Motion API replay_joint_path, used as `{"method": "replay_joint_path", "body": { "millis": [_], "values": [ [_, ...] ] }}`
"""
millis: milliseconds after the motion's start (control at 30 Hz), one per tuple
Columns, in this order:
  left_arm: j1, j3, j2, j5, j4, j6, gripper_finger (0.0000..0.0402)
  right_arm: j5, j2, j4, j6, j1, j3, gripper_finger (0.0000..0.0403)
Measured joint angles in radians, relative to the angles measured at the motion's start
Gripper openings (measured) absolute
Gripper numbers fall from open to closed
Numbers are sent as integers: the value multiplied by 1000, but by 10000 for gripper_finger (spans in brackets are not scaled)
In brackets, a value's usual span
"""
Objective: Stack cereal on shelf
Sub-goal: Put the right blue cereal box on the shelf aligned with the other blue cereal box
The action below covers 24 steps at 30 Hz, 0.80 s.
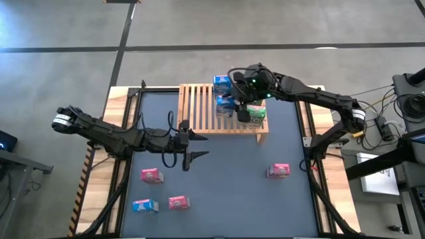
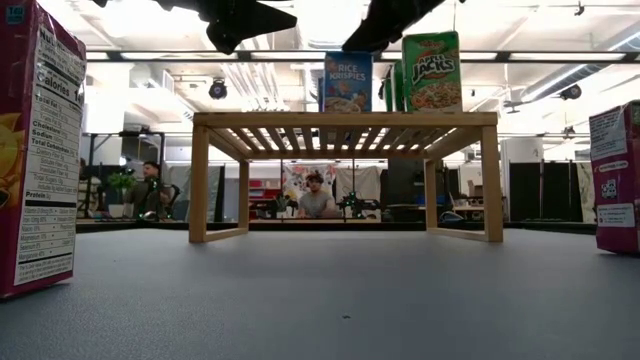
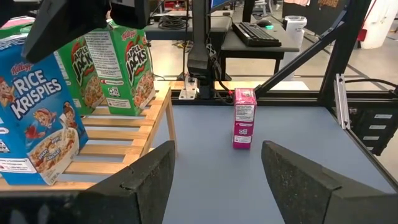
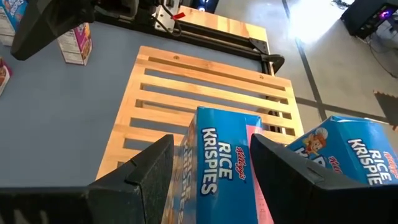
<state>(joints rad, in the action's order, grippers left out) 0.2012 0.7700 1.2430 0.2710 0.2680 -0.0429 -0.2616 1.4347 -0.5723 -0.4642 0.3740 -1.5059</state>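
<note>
We hover the right gripper [image 1: 234, 101], fingers parted around a blue box [image 4: 219, 163] on the shelf [image 1: 196, 109], judging a grasp comes next, while the left gripper [image 1: 194, 146] waits open-fingered near the shelf's left end

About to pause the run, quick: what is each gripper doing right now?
Left gripper: open, holding nothing, beside the shelf.
Right gripper: open around a blue Rice Krispies box over the shelf; a grip cannot be told.

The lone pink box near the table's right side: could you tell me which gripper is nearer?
Neither clearly. The right gripper hangs over the shelf, behind the pink box; the left gripper is about as near, over the middle of the table.
</note>
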Motion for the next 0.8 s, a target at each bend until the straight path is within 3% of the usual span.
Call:
{"method": "replay_joint_path", "body": {
  "millis": [300, 800],
  "values": [
    [0, 0, 0, 0, 0, 0, 223, 9, 52, 25, -1, 0, -4, 179],
    [0, -8, 0, 0, 0, 0, 223, 37, 47, 48, -19, 0, -11, 178]
  ]
}}
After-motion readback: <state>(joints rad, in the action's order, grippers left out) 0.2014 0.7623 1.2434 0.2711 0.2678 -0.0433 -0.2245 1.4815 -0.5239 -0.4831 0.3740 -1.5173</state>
